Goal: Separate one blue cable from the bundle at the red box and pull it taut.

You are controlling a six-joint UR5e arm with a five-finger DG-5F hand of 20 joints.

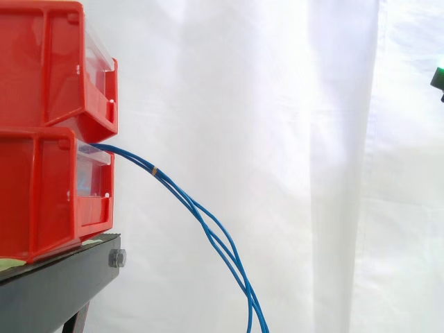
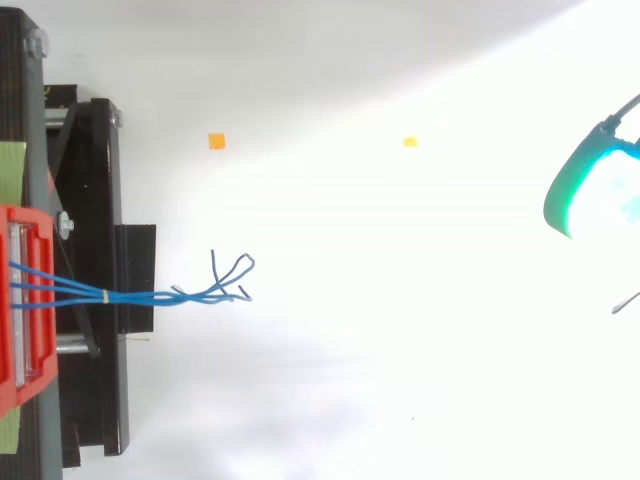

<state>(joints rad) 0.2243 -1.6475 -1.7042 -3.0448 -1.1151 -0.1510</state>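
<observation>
The hand (image 2: 578, 192) sits at the far right edge of the top view, showing as a curved patch glowing cyan and green, and a sliver of it peeks in high at the right edge of the side view (image 1: 438, 78). So little of it shows that I cannot tell whether it is open or closed. It holds nothing that I can see, and it is well apart from the work.

Across the white ground from it lie the blue cables (image 2: 150, 296). They come out of the front of the lower red box (image 1: 41, 194), just under the upper red box (image 1: 41, 62), the 2 stacked on a black stand (image 1: 55, 284). A small yellow band (image 1: 154, 169) ties the strands together close to the box. Beyond the band they sag in a slack curve down past the bottom of the side view, running almost as 1 and parting only slightly. From above, their loose ends (image 2: 235, 280) fan out in a small tangle just past the stand. An orange square (image 2: 216, 141) and a yellow square (image 2: 409, 142) mark the ground farther back, with the white curtain (image 1: 277, 139) behind everything.

By my reading, the task has not begun. No strand is singled out, none is taut, and the bundle looks untouched. All of it is left: coming across to the cables, picking 1 strand away from the others beyond the band, pinching it, then drawing it away from the box until the slack is gone.
</observation>
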